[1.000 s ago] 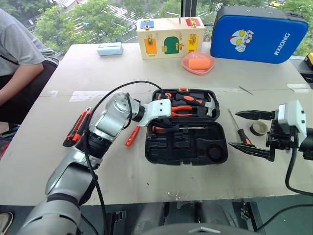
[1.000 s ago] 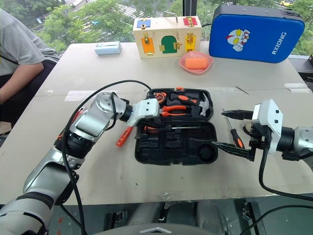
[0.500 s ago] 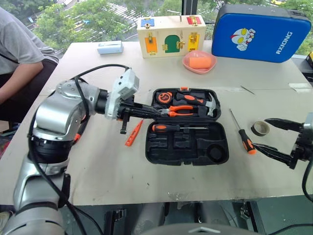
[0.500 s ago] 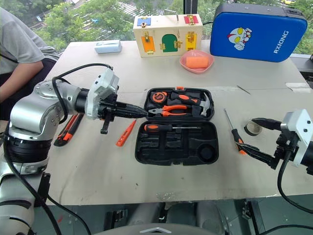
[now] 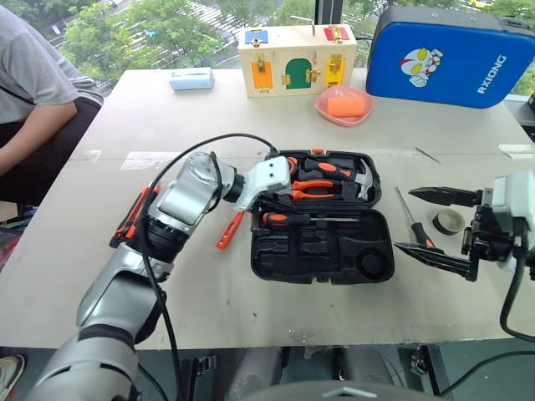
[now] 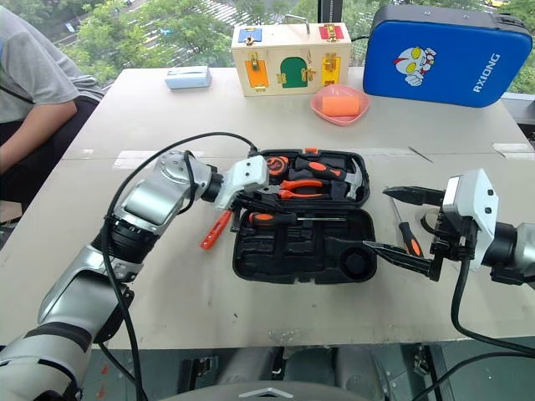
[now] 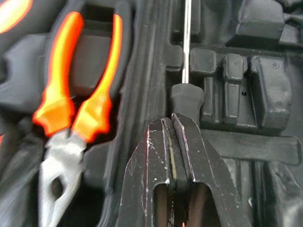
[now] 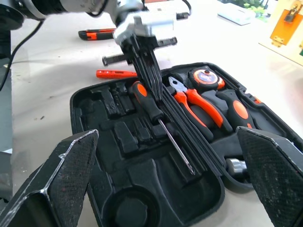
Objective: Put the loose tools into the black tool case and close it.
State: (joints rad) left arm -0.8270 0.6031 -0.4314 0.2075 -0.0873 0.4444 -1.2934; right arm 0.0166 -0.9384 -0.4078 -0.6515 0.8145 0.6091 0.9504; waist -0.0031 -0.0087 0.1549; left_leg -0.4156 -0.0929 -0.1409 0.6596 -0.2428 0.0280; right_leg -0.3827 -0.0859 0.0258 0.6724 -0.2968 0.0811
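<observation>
Black tool case (image 5: 322, 242) lies open on the table (image 5: 251, 309), one screwdriver (image 5: 297, 220) resting across its near half beside the hinge. Left gripper (image 8: 150, 78), fingers pressed together and empty, touches that screwdriver's handle. Right gripper (image 5: 435, 224) hovers wide open by the case's right side (nothing between its fingers), above a second screwdriver (image 5: 415, 227) and the tape roll (image 5: 449, 220). Tester pen (image 5: 227, 230) and utility knife (image 5: 134, 219) lie left of the case.

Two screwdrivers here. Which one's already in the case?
The screwdriver under the shut left pincer, lying in the case. The other screwdriver lies on the table, right of it.
</observation>
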